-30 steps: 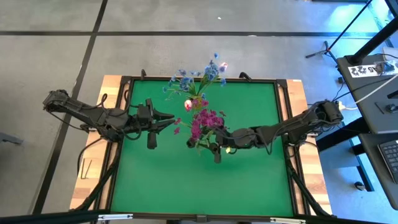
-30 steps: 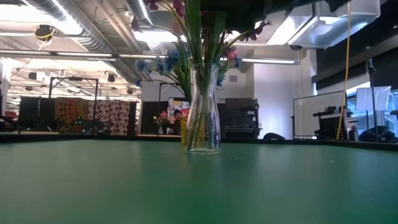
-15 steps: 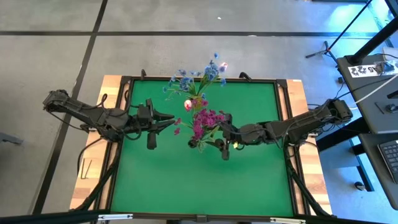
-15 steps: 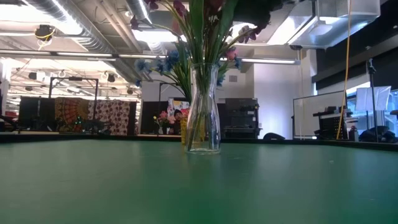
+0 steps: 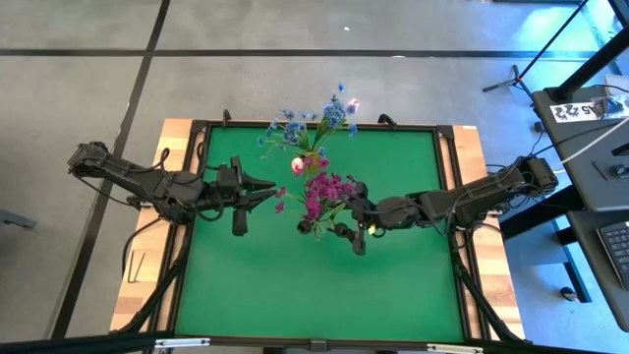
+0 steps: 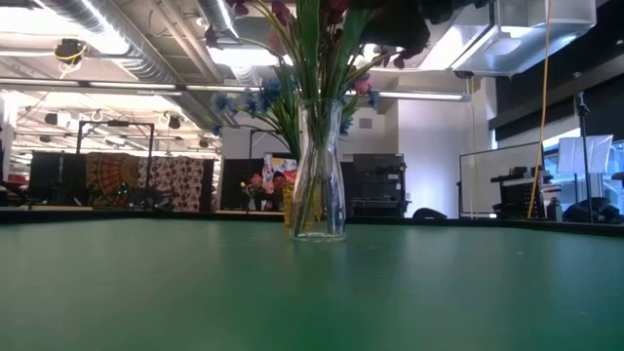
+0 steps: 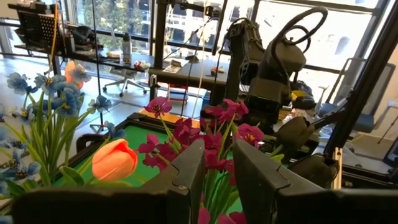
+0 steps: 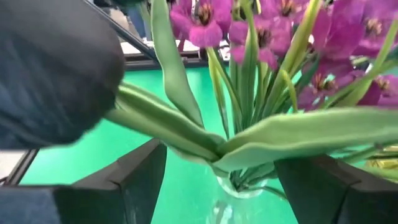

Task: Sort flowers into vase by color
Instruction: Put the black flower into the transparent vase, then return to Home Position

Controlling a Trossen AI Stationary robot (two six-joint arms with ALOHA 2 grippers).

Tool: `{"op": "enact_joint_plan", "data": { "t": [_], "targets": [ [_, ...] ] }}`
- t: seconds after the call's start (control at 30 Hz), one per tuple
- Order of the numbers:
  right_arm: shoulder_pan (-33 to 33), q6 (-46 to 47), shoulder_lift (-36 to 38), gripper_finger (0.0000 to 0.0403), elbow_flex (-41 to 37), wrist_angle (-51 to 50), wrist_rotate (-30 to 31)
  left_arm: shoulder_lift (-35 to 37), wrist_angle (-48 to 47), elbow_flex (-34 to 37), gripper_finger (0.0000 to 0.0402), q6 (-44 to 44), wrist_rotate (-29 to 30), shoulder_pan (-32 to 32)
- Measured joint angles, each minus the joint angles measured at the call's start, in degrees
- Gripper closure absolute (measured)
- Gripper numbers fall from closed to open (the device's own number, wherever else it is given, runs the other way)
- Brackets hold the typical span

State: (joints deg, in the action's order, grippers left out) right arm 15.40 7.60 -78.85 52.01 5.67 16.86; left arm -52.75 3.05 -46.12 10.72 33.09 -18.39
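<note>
On the green counter (image 5: pixel 295 285) a glass vase (image 6: pixel 319 175) holds magenta flowers (image 5: pixel 324 189); right hand (image 5: pixel 346 218) gapes wide beside it, left hand (image 5: pixel 263 190) narrow, empty. No legible writing.

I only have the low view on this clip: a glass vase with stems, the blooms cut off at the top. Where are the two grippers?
Observer: The right gripper sits at the magenta flowers, fingers open either side of the vase mouth.
Operator: Is it holding a stem?
Observer: No, the leaves and stems lie between its fingers ungripped.
Operator: And the left one?
Observer: The left gripper hovers beside the bouquet, apart from it, with nothing between its fingers.
Operator: Other colours?
Observer: Blue flowers behind, plus a pink-white tulip bud.
</note>
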Motion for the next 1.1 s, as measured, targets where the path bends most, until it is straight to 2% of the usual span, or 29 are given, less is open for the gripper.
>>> {"op": "enact_joint_plan", "data": {
  "t": [0.3, 0.47, 0.77, 1.1],
  "targets": [
    [0.0, 0.4, 1.1, 0.0115, 0.0, -1.7, -1.1, 0.0, 0.0, 0.0, 0.0321, 0.7, 0.0, 0.0],
    [0.0, 2.3, 3.7, 0.0115, 0.0, -7.5, 1.7, 0.8, -1.1, 0.0, 0.0321, 0.7, 0.1, 0.4],
    [3.0, 2.3, 6.0, 0.0115, 0.0, -10.1, 3.7, 1.0, -5.2, 0.1, 0.0321, 2.2, -0.6, 2.9],
    [8.8, 2.8, 11.6, 0.0115, -0.5, -17.3, 14.5, 1.5, -6.7, 0.1, 0.0321, 0.7, -0.8, 2.9]
  ]
}}
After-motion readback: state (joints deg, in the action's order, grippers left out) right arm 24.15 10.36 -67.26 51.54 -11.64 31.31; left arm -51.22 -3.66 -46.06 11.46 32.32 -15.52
